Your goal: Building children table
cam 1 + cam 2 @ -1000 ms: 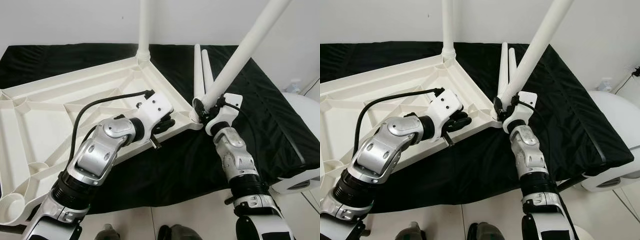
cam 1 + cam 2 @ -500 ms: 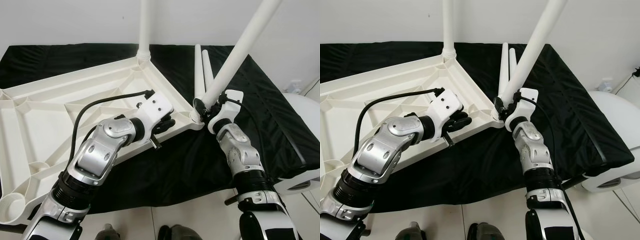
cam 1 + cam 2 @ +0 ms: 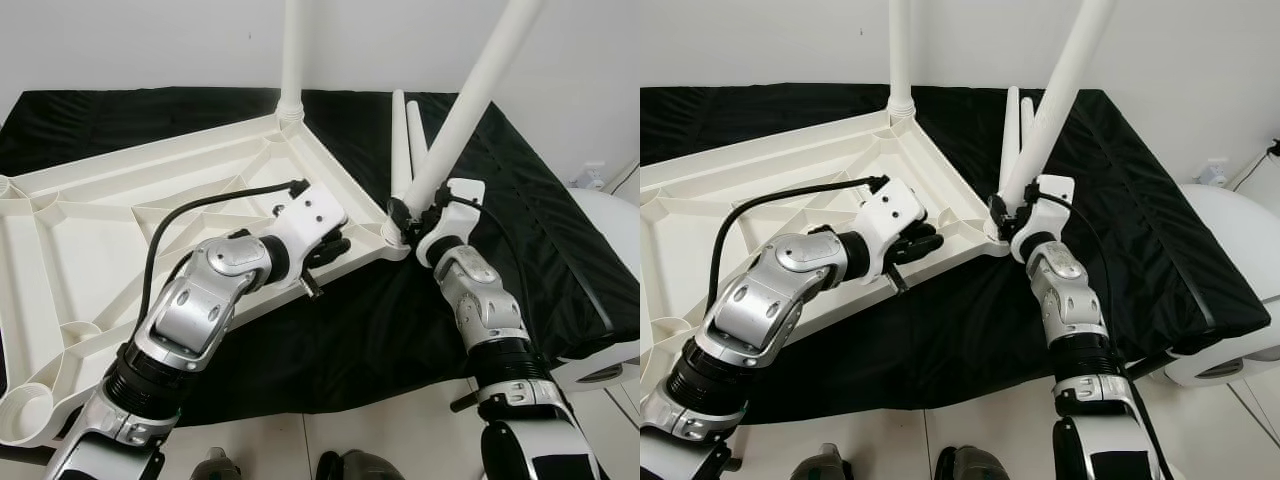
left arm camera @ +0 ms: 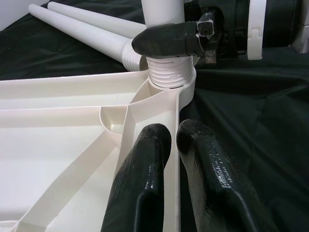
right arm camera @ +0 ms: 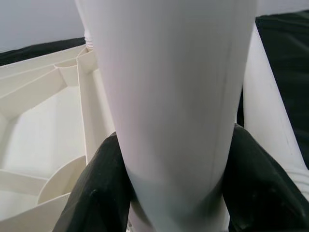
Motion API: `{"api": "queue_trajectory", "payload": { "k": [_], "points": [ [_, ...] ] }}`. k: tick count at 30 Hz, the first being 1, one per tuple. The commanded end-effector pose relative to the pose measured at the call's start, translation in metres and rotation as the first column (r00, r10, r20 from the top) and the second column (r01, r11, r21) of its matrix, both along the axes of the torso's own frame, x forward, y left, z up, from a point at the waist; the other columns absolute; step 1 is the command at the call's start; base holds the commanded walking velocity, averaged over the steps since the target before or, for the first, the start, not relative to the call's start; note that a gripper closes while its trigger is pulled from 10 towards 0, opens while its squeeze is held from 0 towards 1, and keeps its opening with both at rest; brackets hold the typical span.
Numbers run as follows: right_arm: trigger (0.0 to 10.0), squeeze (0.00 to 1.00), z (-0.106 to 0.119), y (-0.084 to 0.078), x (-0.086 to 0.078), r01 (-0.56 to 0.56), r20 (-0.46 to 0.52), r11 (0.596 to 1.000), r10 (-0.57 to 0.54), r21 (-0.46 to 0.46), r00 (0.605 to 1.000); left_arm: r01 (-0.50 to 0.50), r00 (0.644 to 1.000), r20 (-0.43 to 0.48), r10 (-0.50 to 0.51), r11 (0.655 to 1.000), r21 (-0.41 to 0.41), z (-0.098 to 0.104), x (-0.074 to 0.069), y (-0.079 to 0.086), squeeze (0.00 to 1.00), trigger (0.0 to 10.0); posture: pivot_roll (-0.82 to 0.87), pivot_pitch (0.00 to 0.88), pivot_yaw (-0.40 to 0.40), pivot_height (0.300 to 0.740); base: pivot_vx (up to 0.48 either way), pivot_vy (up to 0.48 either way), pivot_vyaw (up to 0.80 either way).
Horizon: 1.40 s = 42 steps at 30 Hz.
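My left fingers [image 4: 166, 145] are clenched on the rim of the upturned white tabletop [image 3: 90, 230], which lies on the black-draped desk [image 3: 560, 260], steadying it near the corner socket [image 4: 170, 79]. One leg [image 3: 292, 50] already stands upright in the far corner. My right fingers [image 5: 101, 188] grasp a second leg [image 3: 470, 100] low down; it sits tilted at the near socket, not yet seated, I judge. Two spare legs [image 3: 405, 135] lie just beyond, so roughly three legs remain.
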State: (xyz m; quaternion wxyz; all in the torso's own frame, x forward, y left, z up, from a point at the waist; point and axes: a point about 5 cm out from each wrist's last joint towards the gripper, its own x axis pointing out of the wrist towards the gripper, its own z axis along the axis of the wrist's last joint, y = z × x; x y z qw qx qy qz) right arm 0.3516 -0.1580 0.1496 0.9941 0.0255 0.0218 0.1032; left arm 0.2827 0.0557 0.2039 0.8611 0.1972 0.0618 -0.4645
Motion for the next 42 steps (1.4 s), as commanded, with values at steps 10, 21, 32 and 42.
{"api": "queue_trajectory", "payload": {
  "k": [10,21,32,42],
  "points": [
    [10.0,0.00,-0.045,-0.002,-0.019,-0.006,-0.138,0.991,-0.012,-0.133,0.990,-0.037,0.999,0.030,0.037,0.999,0.002,0.002,0.001,0.000,0.00,10.0,0.03,0.064,-0.068,0.740,0.000,0.000,0.00],
    [10.0,0.00,-0.063,-0.013,-0.031,0.054,-0.154,0.992,-0.072,-0.117,0.985,-0.038,0.999,0.029,0.038,0.999,0.003,0.003,0.002,0.001,0.00,10.0,0.03,0.067,-0.065,0.740,0.000,0.000,0.00],
    [10.0,0.00,-0.078,-0.030,-0.032,0.140,-0.219,0.989,-0.145,-0.037,0.965,-0.031,0.999,0.032,0.031,0.999,0.005,0.003,0.002,0.000,0.00,10.0,0.03,0.065,-0.062,0.740,0.000,0.000,0.00],
    [10.0,0.00,-0.072,-0.023,-0.023,0.044,-0.212,0.997,-0.056,-0.061,0.976,-0.032,0.999,0.032,0.032,0.999,0.006,0.004,0.002,0.001,0.00,10.0,0.03,0.064,-0.060,0.740,0.000,0.000,0.00]
  ]
}}
